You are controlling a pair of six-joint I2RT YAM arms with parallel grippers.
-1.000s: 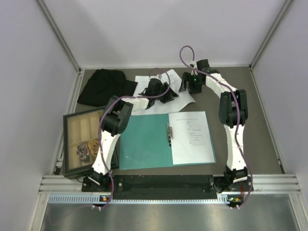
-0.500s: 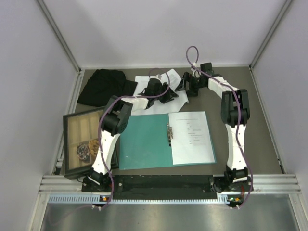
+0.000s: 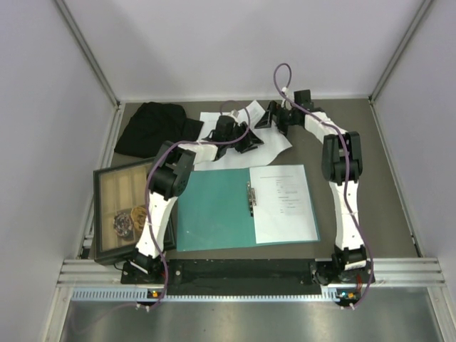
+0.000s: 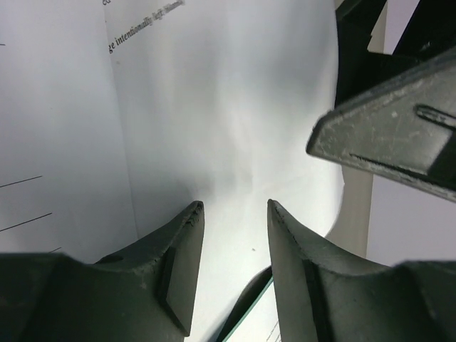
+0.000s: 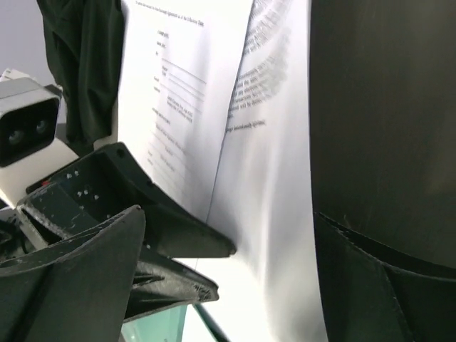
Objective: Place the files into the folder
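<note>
The teal folder (image 3: 214,210) lies open in the middle, with one white sheet (image 3: 285,203) on its right half. Two more white sheets (image 3: 214,121) lie overlapping behind it. My left gripper (image 3: 246,140) is open low over these sheets; in the left wrist view (image 4: 235,206) white paper (image 4: 214,107) shows between its fingers, and a teal folder edge (image 4: 246,317) below. My right gripper (image 3: 269,117) is open at the sheets' right end. In the right wrist view (image 5: 228,249) its jaws stand wide apart with printed paper (image 5: 192,92) between them, next to the left gripper's fingers (image 5: 164,221).
A black cloth (image 3: 153,127) lies at the back left, touching the loose sheets. A dark-framed wooden tray (image 3: 100,214) with small items stands at the left, beside the folder. Grey walls close in the table on three sides.
My right gripper has moved left, from beside the loose sheets to over their right end. The left gripper has stayed in place over the sheets.
</note>
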